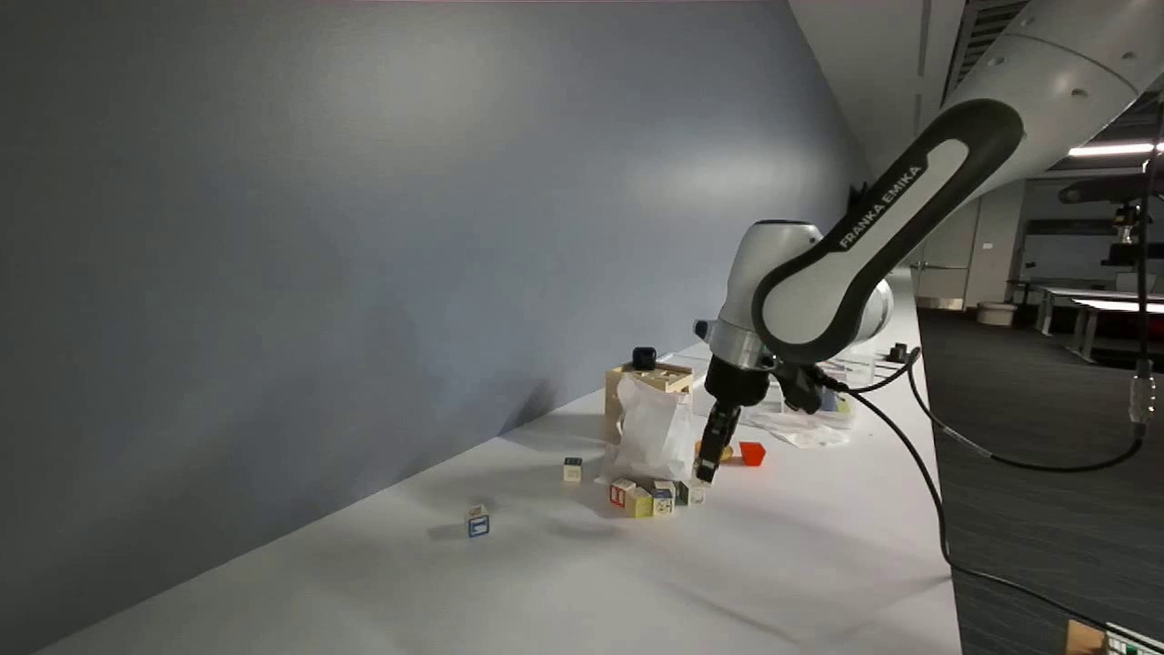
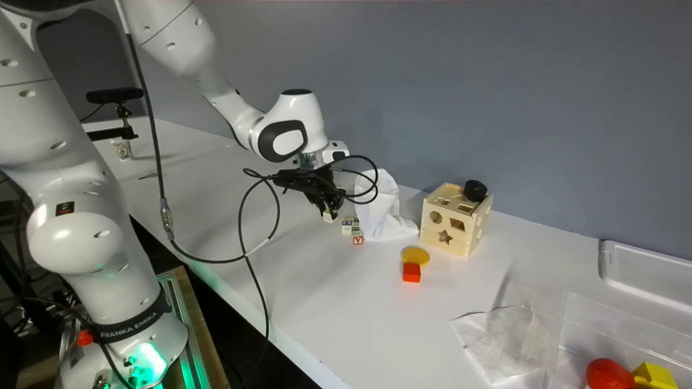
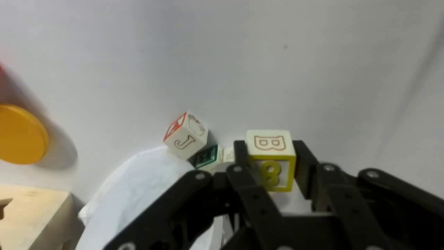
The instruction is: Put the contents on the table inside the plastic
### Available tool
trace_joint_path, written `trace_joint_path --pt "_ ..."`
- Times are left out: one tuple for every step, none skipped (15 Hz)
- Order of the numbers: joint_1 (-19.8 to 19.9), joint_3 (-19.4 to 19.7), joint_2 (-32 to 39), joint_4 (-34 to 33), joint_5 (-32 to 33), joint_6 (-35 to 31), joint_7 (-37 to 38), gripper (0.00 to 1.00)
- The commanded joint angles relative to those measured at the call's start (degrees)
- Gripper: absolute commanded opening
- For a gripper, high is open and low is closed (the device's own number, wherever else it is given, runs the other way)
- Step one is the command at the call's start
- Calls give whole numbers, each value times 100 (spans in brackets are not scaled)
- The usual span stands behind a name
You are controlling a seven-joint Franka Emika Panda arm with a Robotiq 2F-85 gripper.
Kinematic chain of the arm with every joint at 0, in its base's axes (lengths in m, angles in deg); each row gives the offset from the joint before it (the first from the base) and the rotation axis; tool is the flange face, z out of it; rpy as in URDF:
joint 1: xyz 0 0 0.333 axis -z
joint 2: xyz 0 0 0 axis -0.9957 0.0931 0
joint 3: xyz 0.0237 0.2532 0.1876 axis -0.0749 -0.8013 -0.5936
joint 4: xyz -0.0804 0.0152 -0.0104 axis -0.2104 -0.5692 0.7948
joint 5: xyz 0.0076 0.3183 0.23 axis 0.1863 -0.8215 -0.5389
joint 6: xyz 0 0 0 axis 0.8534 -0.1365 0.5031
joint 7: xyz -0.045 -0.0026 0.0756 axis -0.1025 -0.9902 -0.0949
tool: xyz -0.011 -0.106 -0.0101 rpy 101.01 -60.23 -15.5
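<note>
In the wrist view a small cube (image 3: 271, 159) with a B on top and a yellow-rimmed face sits between my gripper's fingers, both pressed against its sides. The gripper (image 2: 328, 214) is low over the white table (image 2: 346, 308) in an exterior view. Beside it stands the plastic (image 1: 653, 428), a crumpled whitish bag; the wrist view does not show its opening. More of the contents lie at the bag's foot: a cube with a J (image 3: 185, 139), a green-faced cube (image 3: 207, 158) partly covered, and a yellow cube (image 1: 639, 503). Two cubes, blue-edged (image 1: 477, 521) and dark-topped (image 1: 572, 469), lie apart.
A wooden shape-sorter box (image 2: 453, 221) with a black piece (image 2: 475, 190) on top stands behind the bag. Nearby lie a yellow disc (image 2: 416, 255) and an orange-red block (image 2: 411, 272). A clear bin (image 2: 611, 329) and a flat plastic sheet (image 2: 500, 340) are farther off.
</note>
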Motion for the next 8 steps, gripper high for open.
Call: trace_joint_path --pt "-178 187 -652 78 -289 264 -109 11" --pt "-230 238 -770 56 -346 280 -137 11" --pt "-255 277 -887 47 -358 254 -102 11" --pt "-295 326 -999 36 -383 220 -99 11" --pt "-313 368 -1113 27 -370 156 -69 11" --pt "-297 399 -1203 3 -302 131 5 11" --pt "-317 451 -1279 -24 -313 118 17 11" --pt "-318 499 -1343 -53 -309 99 25 11"
